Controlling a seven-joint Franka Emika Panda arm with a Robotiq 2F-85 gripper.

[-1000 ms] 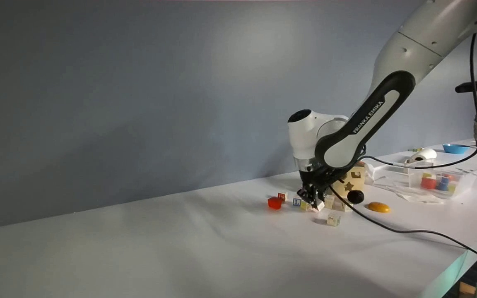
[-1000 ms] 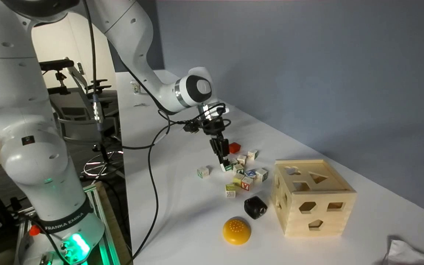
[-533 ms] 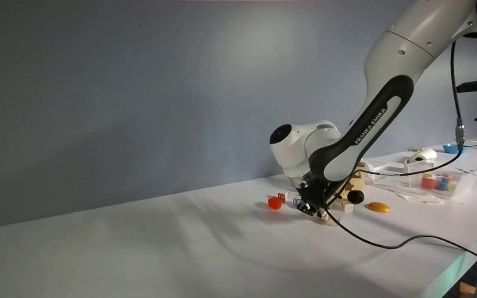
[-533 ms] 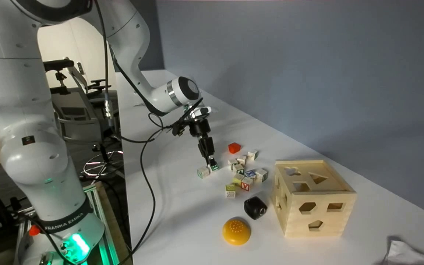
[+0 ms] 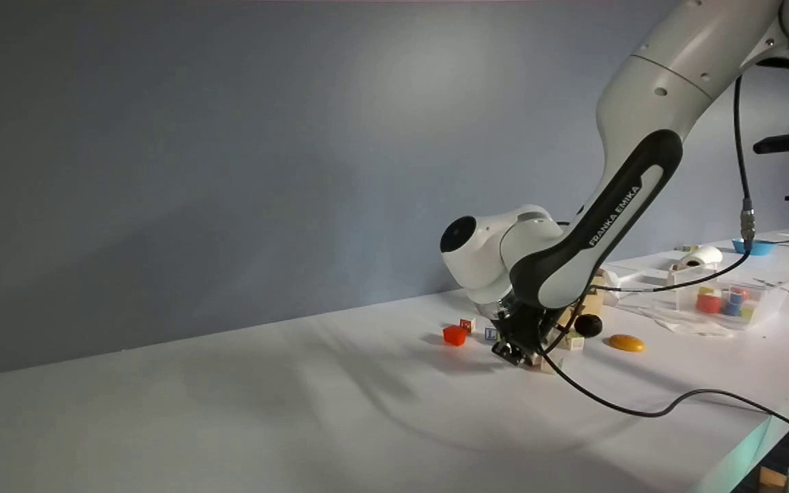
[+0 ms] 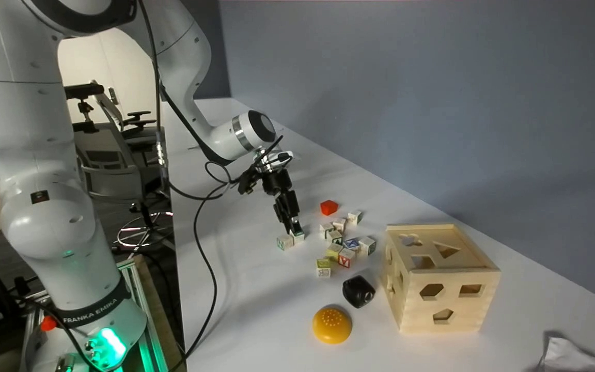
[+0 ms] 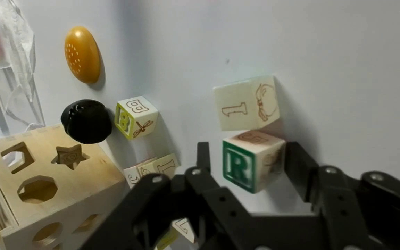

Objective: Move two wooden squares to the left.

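Observation:
A pale wooden square with a green R (image 7: 239, 166) stands between the fingers of my gripper (image 7: 248, 152) in the wrist view. The jaws are apart: a gap shows on the left side, and the right finger is close to or touching the block. A second wooden square with a 1 on it (image 7: 236, 106) lies just beyond, very close to the R block. In an exterior view the R block (image 6: 298, 237) is at the tip of my gripper (image 6: 293, 227), beside the second square (image 6: 284, 242). In an exterior view my gripper (image 5: 508, 353) partly hides both.
Several more letter blocks (image 6: 346, 257) lie grouped beside the gripper, with a red block (image 6: 329, 207) behind them. A black piece (image 6: 358, 291), an orange piece (image 6: 332, 325) and a wooden shape box (image 6: 442, 279) stand nearer. The arm's cable (image 6: 215, 279) loops over the table.
My gripper has moved away from the block group to beside the lone square, tilting as it went, and the R block has travelled with it. In the last half second it shifted only slightly.

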